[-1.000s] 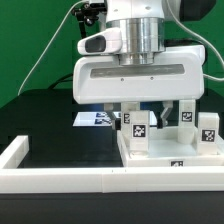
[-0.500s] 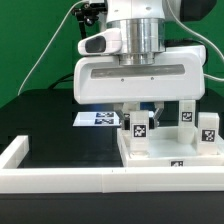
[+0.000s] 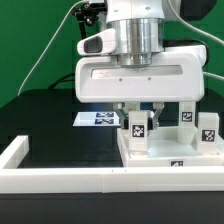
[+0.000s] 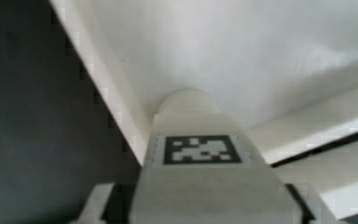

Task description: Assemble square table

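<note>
While your pincer pinches it, the white leg stands upright between the fingers, long axis vertical, tag facing the exterior camera, on the square slab.

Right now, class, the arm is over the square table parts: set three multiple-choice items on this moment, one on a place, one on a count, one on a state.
1. Where does the marker board lie?
A. On the black table behind the tabletop slab
B. On top of the slab
C. Leaning on the border wall

2. How many tagged legs show in the exterior view?
A. One
B. Three
C. Five

3. How does the gripper stand?
A. Wide open, well above the parts
B. Closed on the front leg
C. Holding the slab

Answers: 1 A, it lies flat on the black surface; 2 B, the front leg, one behind, one at the edge; 3 B, fingers flank the leg in both views.
</note>
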Tool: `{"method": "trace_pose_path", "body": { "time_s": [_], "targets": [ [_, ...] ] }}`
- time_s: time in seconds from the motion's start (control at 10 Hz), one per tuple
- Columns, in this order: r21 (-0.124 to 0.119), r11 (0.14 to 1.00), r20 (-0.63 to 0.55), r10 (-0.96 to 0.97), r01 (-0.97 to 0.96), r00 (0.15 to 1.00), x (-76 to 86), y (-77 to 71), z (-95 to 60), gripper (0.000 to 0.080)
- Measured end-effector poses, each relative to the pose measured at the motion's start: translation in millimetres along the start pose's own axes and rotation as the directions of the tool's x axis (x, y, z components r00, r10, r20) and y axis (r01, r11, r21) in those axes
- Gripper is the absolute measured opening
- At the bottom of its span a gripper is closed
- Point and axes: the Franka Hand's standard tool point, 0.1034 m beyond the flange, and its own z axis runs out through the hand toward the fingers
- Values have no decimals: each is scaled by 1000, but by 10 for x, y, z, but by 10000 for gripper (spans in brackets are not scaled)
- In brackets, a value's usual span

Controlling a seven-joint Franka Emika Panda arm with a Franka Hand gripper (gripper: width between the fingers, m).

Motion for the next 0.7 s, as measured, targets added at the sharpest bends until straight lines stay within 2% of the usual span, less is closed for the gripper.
{"method": "trace_pose_path", "body": {
  "time_s": [0.3,0.7],
  "targets": [
    [29,938,8,344,-345,939,10,9,5,290],
    [25,722,38,690,-691,723,-5,0,15,290]
  ]
}}
